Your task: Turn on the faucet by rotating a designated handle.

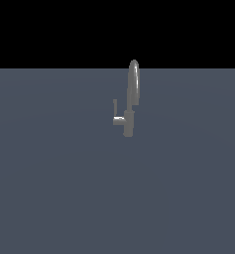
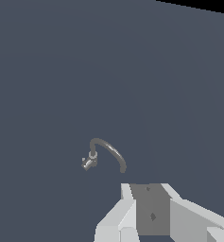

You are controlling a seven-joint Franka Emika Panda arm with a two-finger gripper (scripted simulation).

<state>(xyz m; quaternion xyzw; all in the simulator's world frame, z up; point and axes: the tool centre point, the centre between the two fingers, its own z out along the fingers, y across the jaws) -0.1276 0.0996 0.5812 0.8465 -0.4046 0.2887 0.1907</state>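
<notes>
we see the faucet (image 1: 129, 119) standing upright on the flat grey-blue bench (image 1: 49, 188), a little toward the exterior view's right of centre and well short of the far edge where the bench meets the black background. its short cylindrical base sits on the surface and the tall narrow arched spout (image 1: 134, 84) rises from it, seen almost edge-on so the loop looks like a thin oval. the handle (image 1: 117, 115) sticks out from the base toward the exterior view's left as a short horizontal stub, and a slim rod turns upward from its end, roughly parallel to the spout. nothing touches the handle or the faucet. the arm does not show in the exterior view. in the wrist view we look down on the faucet (image 2: 92, 160) from well above, with the spout (image 2: 111, 152) curving away from the base as an open arc and the handle too small to make out clearly. white and grey parts of the claw (image 2: 151, 212) fill the lower edge of that view, well apart from the faucet; the fingertips are cut off by the frame, so we cannot tell how wide the claw stands.
</notes>
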